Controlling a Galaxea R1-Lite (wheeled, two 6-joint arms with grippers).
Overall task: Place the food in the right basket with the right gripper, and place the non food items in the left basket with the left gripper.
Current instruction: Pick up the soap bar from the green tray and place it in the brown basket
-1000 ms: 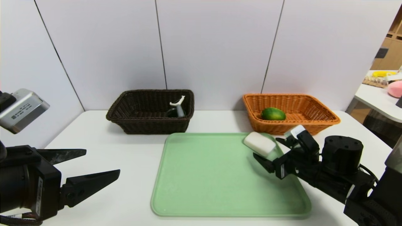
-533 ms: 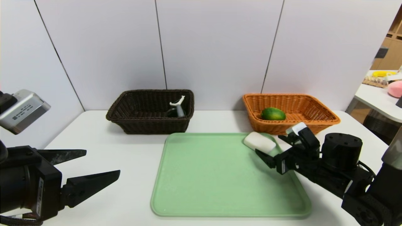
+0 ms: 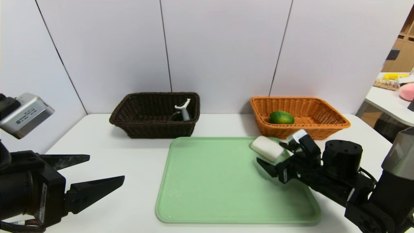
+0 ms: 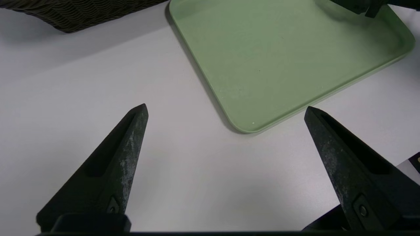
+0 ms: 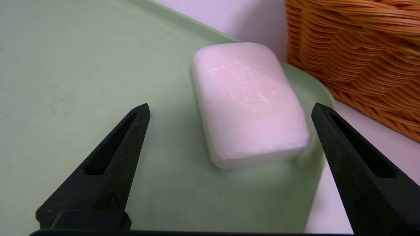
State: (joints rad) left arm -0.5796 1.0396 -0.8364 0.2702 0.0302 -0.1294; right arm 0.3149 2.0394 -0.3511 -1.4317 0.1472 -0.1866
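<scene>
Just ahead of the right gripper (image 3: 274, 153), between the lines of its two spread fingers, lies the white soap-like block (image 3: 267, 148) in the far right corner of the green tray (image 3: 207, 200). The jaws stand wide and released, with nothing held in them; in the right wrist view the block's near part is already between the fingertips (image 5: 141, 111), nearer to the finger on the side of the orange-tan basket (image 3: 336, 121). This basket already holds the green fruit (image 3: 281, 117), so the food step looks done.

The block is not food, and by the task it belongs in the dark brown basket (image 3: 129, 124), carried by the left gripper (image 3: 105, 168), which hangs open over the white table (image 3: 106, 149), well away to the left side of the tray. The peeler (image 3: 183, 108) already leans inside that basket. So the approach of the right gripper seems to me the wrong arm for this thing.

If the grasp is made anyway, the jaws should go forward until the block is fully between them, and be centred first, because now one finger is much closer to it than the other. The block is smooth and rounded and may slip or turn, so close across its short sides, low near the tray floor, and slowly. Take care for the raised rim of the tray and the wall of the basket just beside the outer finger; it could catch there.
</scene>
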